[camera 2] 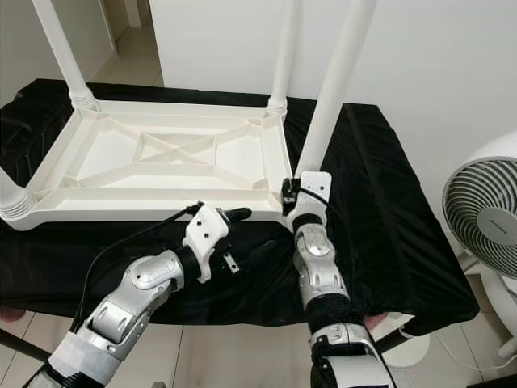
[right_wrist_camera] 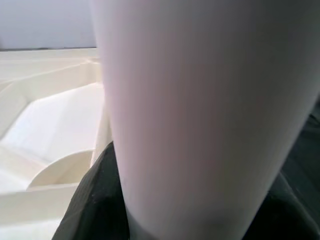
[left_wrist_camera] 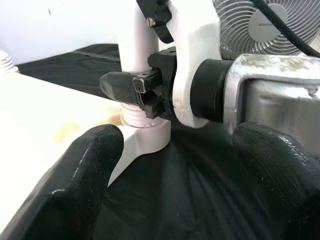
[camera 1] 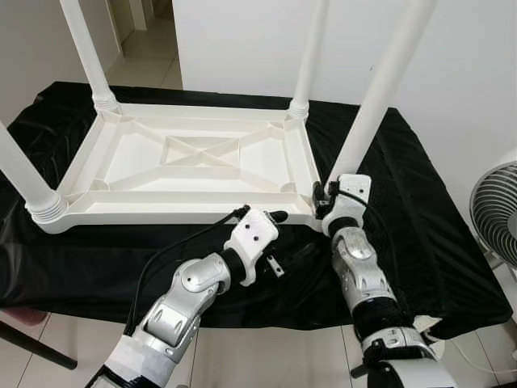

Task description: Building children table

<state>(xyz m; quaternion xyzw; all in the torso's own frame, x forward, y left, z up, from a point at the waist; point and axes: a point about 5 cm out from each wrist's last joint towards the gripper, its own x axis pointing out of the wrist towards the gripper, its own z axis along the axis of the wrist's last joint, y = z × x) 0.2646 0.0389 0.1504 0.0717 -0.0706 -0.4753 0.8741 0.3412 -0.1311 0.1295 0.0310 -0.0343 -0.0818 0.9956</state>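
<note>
Tabletop (camera 1: 194, 158) upside-down, 4 legs (camera 1: 380, 89) upright

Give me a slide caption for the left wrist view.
Right gripper clasps the base of the near-right table leg on the upturned white tabletop, while the open left gripper hovers over black cloth.

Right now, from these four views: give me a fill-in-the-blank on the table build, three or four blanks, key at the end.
1. The white table top lies upside down on a ____ cloth.
2. The number of white legs standing up from it is ____.
3. The right gripper is at the base of the near-right leg, at the table's near-____ corner.
4. The left gripper hovers with its fingers ____, beside the table's near edge.

Missing words: black; four; right; open
</note>
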